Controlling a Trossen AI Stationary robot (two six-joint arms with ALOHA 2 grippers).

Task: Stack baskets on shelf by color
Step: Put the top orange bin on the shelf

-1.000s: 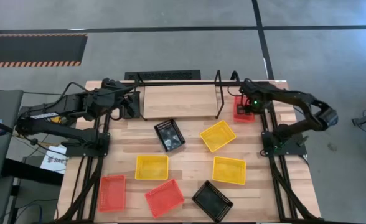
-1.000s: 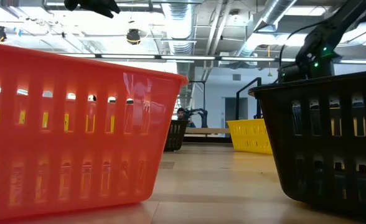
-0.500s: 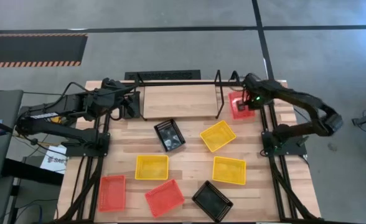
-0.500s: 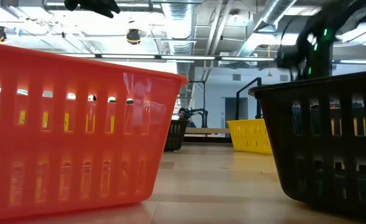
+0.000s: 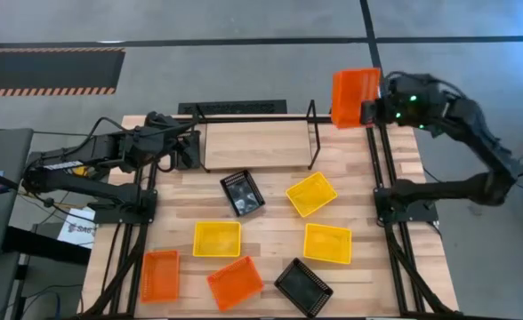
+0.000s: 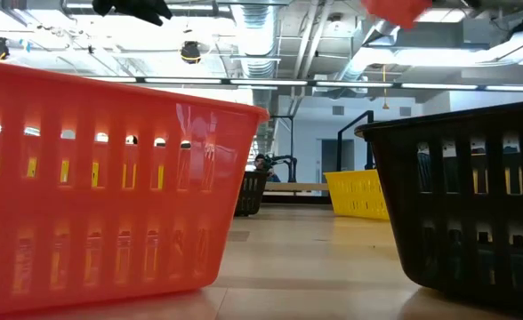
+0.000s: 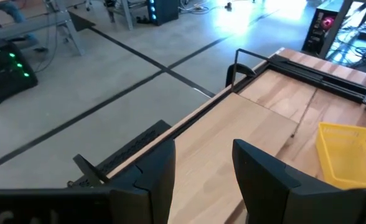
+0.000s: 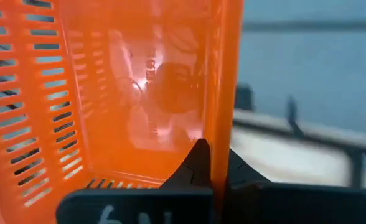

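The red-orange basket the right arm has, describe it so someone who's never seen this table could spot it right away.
Find the wooden shelf at the table's far edge. Past its right end, the right gripper is shut on the rim of a red-orange basket, held in the air. The other two red-orange baskets lie on the table's near-left part.

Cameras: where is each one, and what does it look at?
High: overhead, looking down; both arms, shelf, right gripper lifting a red-orange basket.
Low: tabletop height; near baskets, room; no arm clearly visible.
Left wrist: open left gripper over shelf.
Right wrist: shut fingers pinching the basket wall.
Shared: high and right wrist show that basket.
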